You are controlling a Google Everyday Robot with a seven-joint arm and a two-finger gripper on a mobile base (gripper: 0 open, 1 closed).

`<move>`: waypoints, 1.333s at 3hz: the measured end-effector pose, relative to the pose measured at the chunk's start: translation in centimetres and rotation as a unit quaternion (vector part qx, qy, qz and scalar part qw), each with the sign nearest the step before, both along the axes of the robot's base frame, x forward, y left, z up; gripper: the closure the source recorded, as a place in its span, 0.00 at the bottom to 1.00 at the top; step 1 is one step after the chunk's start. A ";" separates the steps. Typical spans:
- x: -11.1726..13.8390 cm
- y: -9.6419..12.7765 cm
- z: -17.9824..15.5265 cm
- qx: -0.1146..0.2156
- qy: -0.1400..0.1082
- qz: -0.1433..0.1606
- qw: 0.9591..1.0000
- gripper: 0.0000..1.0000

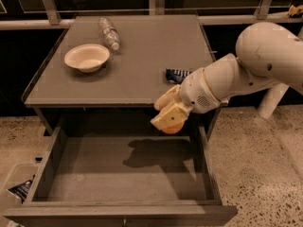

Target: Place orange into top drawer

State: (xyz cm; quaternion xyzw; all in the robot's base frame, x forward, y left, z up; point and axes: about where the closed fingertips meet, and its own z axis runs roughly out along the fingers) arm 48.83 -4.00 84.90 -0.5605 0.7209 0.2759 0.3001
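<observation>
My gripper [169, 113] is shut on the orange [172, 128], of which only the lower part shows below the cream fingers [166, 119]. It hangs past the table's front edge, above the rear right part of the open top drawer [85, 183]. The drawer is pulled out wide, grey-brown, with a flat bare bottom; the gripper's shadow falls on it.
On the grey table [137, 70] stand a white bowl [87, 57] at the left, a plastic bottle [109, 32] lying at the back, and a dark blue snack wrapper [177, 74] at the right, beside my arm. A wrapper [20, 190] lies on the floor at lower left.
</observation>
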 end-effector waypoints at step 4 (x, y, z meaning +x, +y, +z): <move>-3.5 -0.9 -8.2 -0.061 0.039 -0.005 0.997 1.00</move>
